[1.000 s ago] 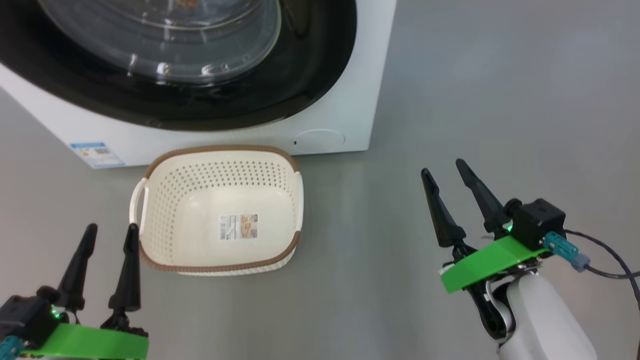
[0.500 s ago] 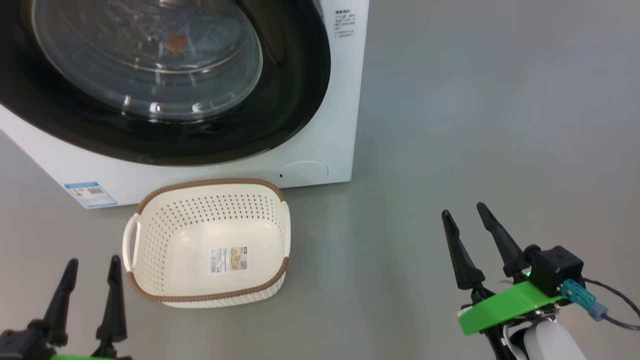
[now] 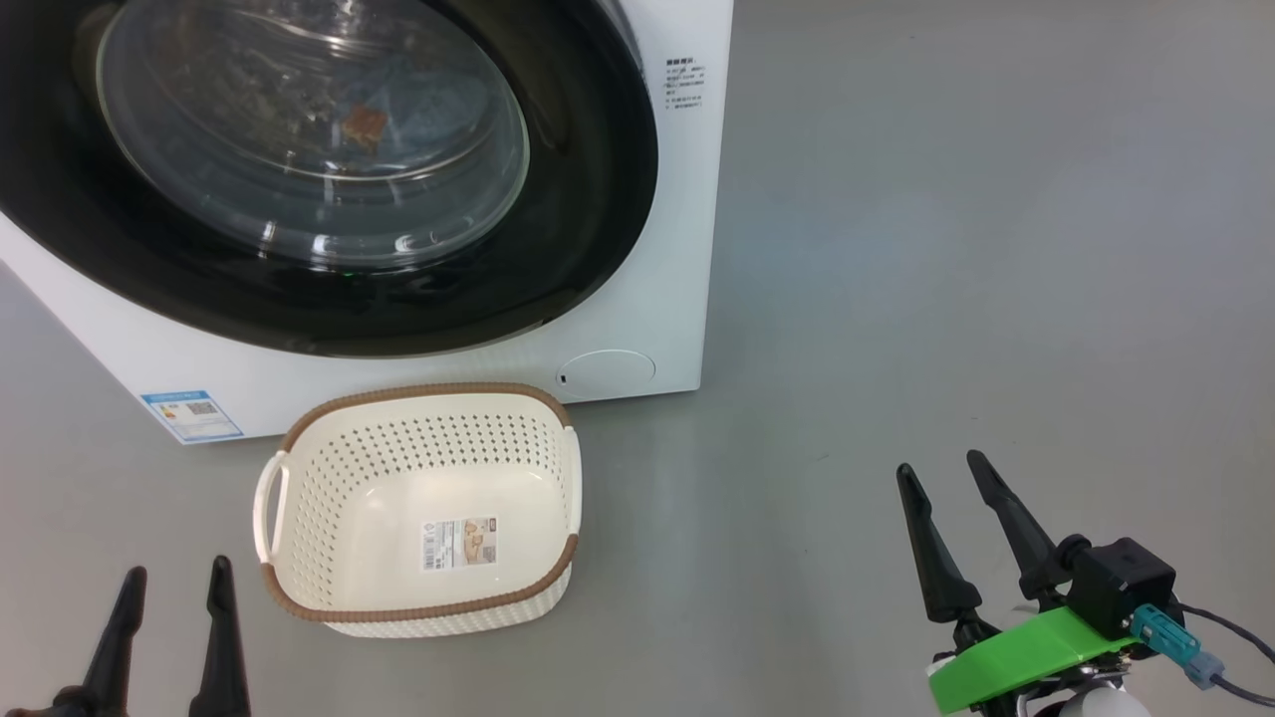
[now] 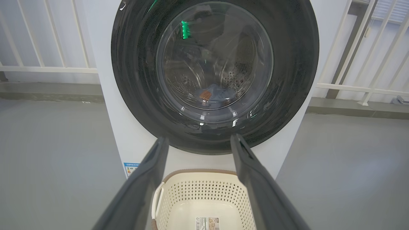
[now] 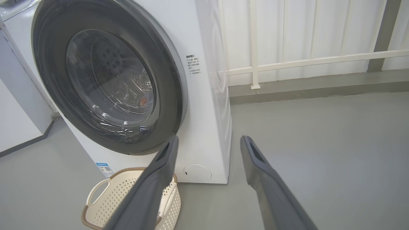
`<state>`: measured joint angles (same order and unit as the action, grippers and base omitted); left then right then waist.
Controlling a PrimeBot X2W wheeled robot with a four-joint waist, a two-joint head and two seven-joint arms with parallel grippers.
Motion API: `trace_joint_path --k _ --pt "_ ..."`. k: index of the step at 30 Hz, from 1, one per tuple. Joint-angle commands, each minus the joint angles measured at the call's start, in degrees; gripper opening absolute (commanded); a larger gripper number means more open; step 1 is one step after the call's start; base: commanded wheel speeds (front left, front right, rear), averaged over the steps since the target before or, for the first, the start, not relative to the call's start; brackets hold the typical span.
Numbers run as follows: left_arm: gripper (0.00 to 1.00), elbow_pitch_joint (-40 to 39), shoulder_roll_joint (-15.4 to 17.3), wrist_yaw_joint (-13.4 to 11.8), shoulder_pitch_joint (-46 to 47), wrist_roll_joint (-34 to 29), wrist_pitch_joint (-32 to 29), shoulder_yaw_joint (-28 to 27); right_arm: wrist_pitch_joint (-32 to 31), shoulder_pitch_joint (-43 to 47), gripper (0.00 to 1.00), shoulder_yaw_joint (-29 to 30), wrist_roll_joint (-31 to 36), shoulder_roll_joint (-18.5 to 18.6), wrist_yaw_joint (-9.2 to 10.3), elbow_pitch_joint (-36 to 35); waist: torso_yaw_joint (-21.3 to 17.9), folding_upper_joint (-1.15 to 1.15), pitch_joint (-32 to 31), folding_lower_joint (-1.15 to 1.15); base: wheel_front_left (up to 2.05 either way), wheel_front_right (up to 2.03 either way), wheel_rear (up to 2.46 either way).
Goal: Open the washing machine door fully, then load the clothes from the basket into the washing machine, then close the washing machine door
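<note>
Head camera has pulled back over the last second; the scene itself is unchanged. Washing machine door (image 3: 309, 149) shut, clothes (image 3: 413, 90) behind its glass, basket (image 3: 299, 438) empty at the door's 6 o'clock. Left end effector (image 3: 177, 568) and right end effector (image 3: 938, 463) both spread, holding nothing. Task looks done.

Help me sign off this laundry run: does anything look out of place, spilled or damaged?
Nothing stands out. The washing machine door is shut flush, the clothes lie behind its glass, and the basket stands upright and empty before the washing machine.
</note>
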<state>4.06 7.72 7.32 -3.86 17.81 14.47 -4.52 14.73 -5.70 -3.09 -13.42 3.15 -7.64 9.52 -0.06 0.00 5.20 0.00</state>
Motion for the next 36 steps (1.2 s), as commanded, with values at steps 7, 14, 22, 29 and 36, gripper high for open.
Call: trace_joint_path --k 7,14,22,29,36 --pt "1.0 -2.1 -0.1 0.2 -0.4 -1.4 0.5 -2.5 0.3 1.1 1.0 -1.1 -0.2 -0.3 0.15 -1.7 -0.2 0.0 -0.6 0.0 0.0 0.0 0.0" --pt "1.0 -2.0 -0.3 0.2 -0.9 -1.7 0.5 -2.4 0.3 1.5 1.0 -0.9 -0.1 -0.3 0.15 -1.6 0.1 0.0 -1.1 0.0 0.0 0.0 0.0" --pt "1.0 -1.4 -0.2 0.2 -1.0 -2.3 0.5 -3.1 0.3 1.7 1.0 -1.0 0.3 -0.3 0.15 -1.5 0.3 0.0 -1.1 0.0 0.0 0.0 0.0" --pt "1.0 -1.2 -0.2 0.2 -0.9 -2.4 0.5 -3.2 0.3 2.0 1.0 -1.0 0.0 -0.3 0.15 -1.3 0.4 0.0 -1.3 0.0 0.0 0.0 0.0" --pt "1.0 -0.9 -0.4 0.2 -0.9 -2.4 0.5 -3.0 0.3 2.2 1.0 -0.9 0.4 -0.3 0.15 -1.3 0.8 0.0 -2.0 0.0 0.0 0.0 0.0"
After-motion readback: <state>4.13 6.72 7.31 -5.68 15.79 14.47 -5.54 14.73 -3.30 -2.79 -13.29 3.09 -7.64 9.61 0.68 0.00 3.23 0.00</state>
